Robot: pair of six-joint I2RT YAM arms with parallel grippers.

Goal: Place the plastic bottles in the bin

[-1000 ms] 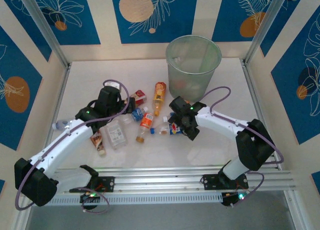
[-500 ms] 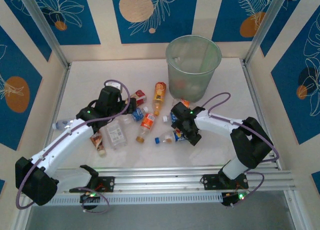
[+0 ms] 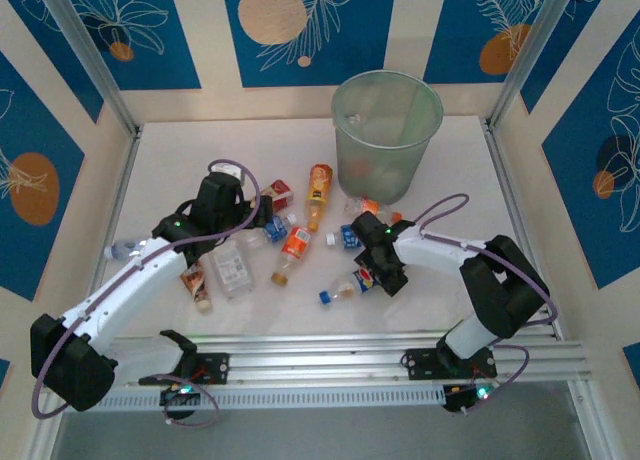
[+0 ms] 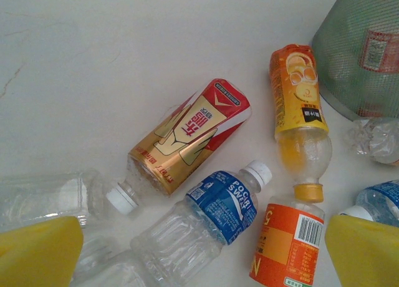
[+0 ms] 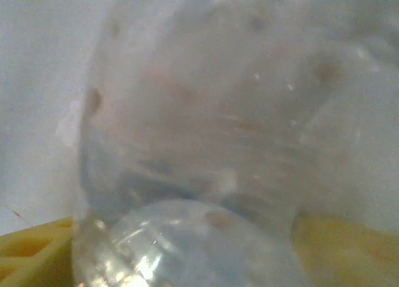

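Grasps a clear bottle (image 3: 342, 291) in right gripper (image 3: 370, 277) jaws at the tabletop (image 3: 460, 170); holds left gripper (image 4: 199, 249) jaws released. Risks the thin, slick wall buckling and squirting free before the bin (image 3: 388, 140).

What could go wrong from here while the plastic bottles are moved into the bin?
1. The right tool seems to hold the clear plastic bottle with a blue cap near one end; it may swing or slip.
2. The open left tool hangs over the blue-labelled clear bottle and red-and-gold bottle close together; closing may catch both.
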